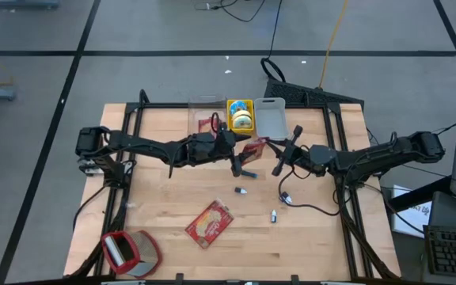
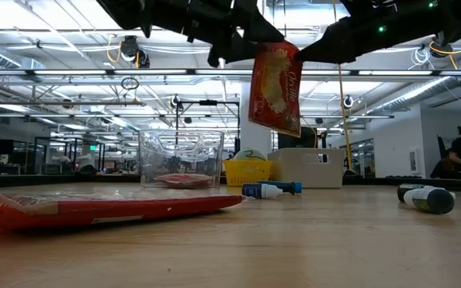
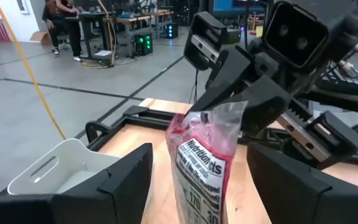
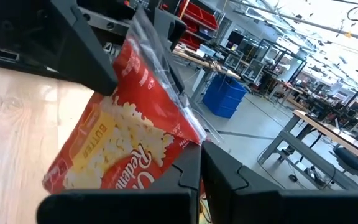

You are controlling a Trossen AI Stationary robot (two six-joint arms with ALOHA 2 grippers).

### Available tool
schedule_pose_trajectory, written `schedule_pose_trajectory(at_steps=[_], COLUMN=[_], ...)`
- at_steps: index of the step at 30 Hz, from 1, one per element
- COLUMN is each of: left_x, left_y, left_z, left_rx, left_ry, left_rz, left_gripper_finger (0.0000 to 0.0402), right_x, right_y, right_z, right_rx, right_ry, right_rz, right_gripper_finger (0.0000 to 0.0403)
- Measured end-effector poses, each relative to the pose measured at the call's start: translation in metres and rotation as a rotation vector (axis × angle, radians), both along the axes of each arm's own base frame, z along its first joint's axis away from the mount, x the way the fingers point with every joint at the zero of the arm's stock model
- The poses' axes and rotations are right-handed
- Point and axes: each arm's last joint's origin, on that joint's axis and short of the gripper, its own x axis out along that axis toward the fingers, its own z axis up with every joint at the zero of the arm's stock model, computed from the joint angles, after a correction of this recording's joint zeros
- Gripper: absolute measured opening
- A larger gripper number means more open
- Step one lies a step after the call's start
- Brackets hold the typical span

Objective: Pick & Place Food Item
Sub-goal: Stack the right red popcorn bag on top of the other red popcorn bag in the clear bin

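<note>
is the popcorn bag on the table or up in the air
In the air: the popcorn bag hangs well above the table, pinched at its top edge by the shut right pincer.

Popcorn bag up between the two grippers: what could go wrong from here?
1. The right gripper pinches only the popcorn bag's edge; it could slip out and fall.
2. The left gripper's fingers stand open around the bag; if they close badly during the handover, the bag may twist or tear.
3. It hangs above the small bottles, so a drop could knock them.
</note>
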Motion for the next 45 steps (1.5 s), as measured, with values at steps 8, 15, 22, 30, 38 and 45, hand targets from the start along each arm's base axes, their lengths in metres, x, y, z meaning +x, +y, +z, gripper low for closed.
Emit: schedule_pose_trajectory(at_steps=[8, 15, 22, 30, 38, 45], left_x=[0.0, 0.0, -0.001, -0.01, -0.041, -0.085], left_y=[0.0, 0.005, 0.013, 0.02, 0.041, 0.064], left_z=[-0.001, -0.001, -0.001, 0.012, 0.043, 0.047], left_rx=[-0.004, -0.001, 0.003, 0.046, 0.087, 0.105], left_ry=[0.012, 0.013, 0.014, 0.003, 0.011, -0.036], left_rz=[0.0, 0.013, 0.031, 0.024, 0.072, 0.083], left_gripper_finger=[0.0199, 0.0105, 0.0011, 0.0005, 0.0004, 0.0003], right_x=[0.002, 0.002, 0.002, 0.001, -0.001, -0.001], right_y=[0.0, 0.0, 0.0, 0.0, 0.0, 0.0], right_z=[-0.002, -0.002, -0.002, 0.0, 0.002, 0.002], right_rx=[0.0, -0.009, -0.01, 0.035, 0.06, 0.069], right_ry=[0.007, 0.009, 0.011, -0.031, -0.05, -0.047], right_rz=[0.001, 0.001, 0.0, 0.001, 0.0, 0.0], right_gripper_finger=[0.0, 0.0, 0.0, 0.002, 0.0101, 0.0157])
